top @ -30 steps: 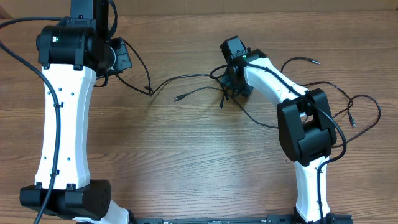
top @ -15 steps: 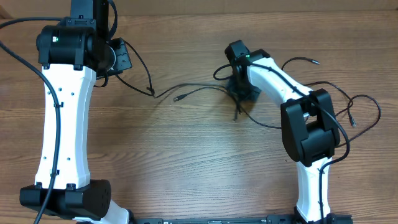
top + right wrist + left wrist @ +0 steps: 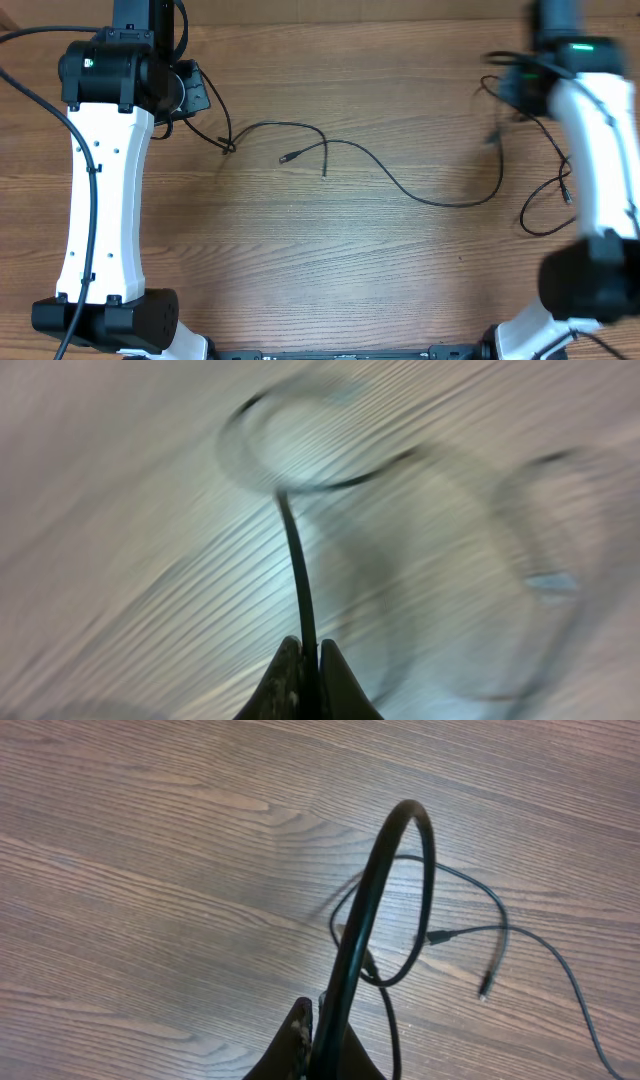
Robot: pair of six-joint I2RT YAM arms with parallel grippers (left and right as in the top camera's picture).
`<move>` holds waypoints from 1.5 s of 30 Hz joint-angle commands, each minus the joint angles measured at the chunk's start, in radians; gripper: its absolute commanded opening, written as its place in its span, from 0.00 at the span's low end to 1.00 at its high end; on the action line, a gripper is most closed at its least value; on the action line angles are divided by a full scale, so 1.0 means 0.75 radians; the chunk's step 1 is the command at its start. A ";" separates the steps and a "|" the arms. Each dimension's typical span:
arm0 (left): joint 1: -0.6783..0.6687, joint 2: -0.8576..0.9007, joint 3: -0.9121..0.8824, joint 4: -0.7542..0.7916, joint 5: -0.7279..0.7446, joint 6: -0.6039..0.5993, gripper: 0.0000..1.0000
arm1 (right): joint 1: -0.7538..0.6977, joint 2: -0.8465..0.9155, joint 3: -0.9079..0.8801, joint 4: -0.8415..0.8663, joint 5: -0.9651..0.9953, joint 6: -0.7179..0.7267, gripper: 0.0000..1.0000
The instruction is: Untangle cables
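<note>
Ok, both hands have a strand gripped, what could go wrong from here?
1. The small knot near the left hand could cinch tighter if the left hand pulls its cable taut.
2. Loose loops beside the right arm could snag on it.

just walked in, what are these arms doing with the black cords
Two robot arms are untangling thin black cables on a wooden table. The left pincer is shut on a cable at the left, the right pincer on a cable at the right, blurred. A long strand lies spread between them.
</note>
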 commanded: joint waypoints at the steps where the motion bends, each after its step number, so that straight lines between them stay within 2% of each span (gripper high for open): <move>1: 0.000 -0.006 -0.005 0.006 -0.033 0.030 0.04 | -0.172 -0.059 0.016 -0.020 0.175 -0.096 0.04; 4: 0.000 -0.006 -0.005 0.005 -0.033 0.030 0.04 | -0.340 -0.058 0.015 -0.041 0.146 -0.088 0.04; 9: 0.000 -0.006 -0.005 0.006 -0.032 0.029 0.04 | -0.521 -0.034 0.013 -0.042 -0.073 -0.087 0.05; 11: 0.000 -0.006 -0.005 0.006 -0.031 0.029 0.04 | -0.552 -0.030 0.013 -0.037 -0.131 -0.087 0.18; 15: 0.000 -0.006 -0.005 0.005 -0.028 0.030 0.04 | -0.556 -0.029 0.013 -0.016 -0.212 -0.119 0.54; 18: -0.001 -0.006 -0.005 0.005 -0.028 0.029 0.04 | -0.523 -0.027 0.013 0.000 -0.298 -0.177 0.68; 28: -0.001 -0.006 -0.005 0.004 -0.028 0.030 0.04 | -0.260 -0.027 0.013 -0.043 -0.705 -0.524 0.75; 33: -0.001 -0.006 -0.005 0.005 -0.028 0.029 0.04 | -0.032 -0.025 -0.008 -0.054 -0.712 -0.737 0.77; 39: -0.001 -0.006 -0.005 0.001 -0.028 0.030 0.04 | 0.238 -0.015 -0.153 0.044 -0.711 -0.996 0.79; 45: -0.001 -0.006 -0.005 -0.001 -0.028 0.030 0.04 | 0.395 -0.012 -0.374 0.150 -0.659 -1.084 0.80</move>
